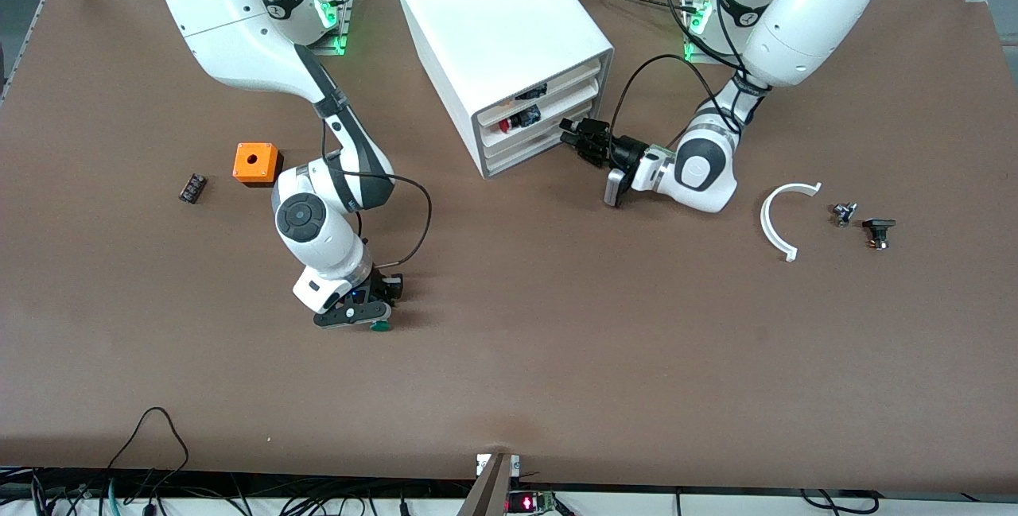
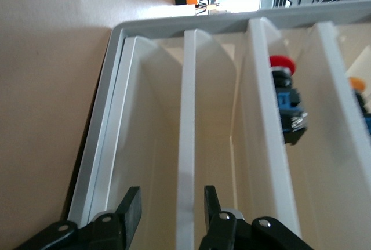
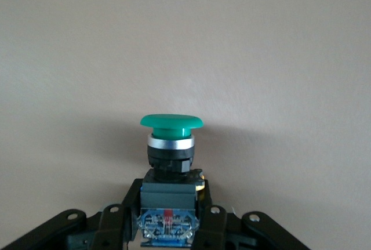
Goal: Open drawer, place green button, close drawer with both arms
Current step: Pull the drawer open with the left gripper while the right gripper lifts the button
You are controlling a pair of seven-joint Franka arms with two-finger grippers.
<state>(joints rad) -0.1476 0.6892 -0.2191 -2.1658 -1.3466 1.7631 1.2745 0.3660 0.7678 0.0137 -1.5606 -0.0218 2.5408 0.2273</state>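
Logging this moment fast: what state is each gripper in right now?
Left gripper: open, fingers either side of the second-from-bottom drawer's front.
Right gripper: shut on the green button, low over the table.

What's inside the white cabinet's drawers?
The cabinet has four drawers. The second drawer from the top holds a red-capped button with a blue-black body. The top one holds something dark with an orange bit. The left gripper straddles the second-from-bottom drawer's front; that drawer's inside looks empty.

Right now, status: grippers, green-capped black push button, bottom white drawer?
Left gripper open at front of the drawer above the bottom one. Right gripper shut on button. Drawer closed. No obstruction seen.
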